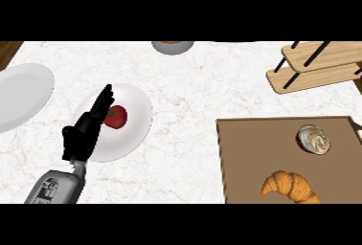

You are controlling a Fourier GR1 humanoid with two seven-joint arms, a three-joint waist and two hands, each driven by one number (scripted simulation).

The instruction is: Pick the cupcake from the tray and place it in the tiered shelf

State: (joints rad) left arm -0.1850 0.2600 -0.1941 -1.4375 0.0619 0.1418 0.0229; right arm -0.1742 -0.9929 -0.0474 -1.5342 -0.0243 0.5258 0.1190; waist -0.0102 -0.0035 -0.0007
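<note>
Cupcake (314,139) upright on tray (247,158), frosting up, no long axis; left hand (86,129) relaxed, fingers straight, over plate (134,107).

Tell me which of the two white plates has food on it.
The plate under the left robot hand holds a tomato; the other plate, at the left edge, is bare.

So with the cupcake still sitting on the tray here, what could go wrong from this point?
1. Only the left hand shows, open over the plate by the tomato, far from the cupcake; sweeping right could knock the tomato.
2. The croissant lies close below the cupcake on the tray; a grasp from that side might bump it.
3. The tiered shelf sits at the counter's far right and is partly cut off, so placement could clip its posts.
</note>
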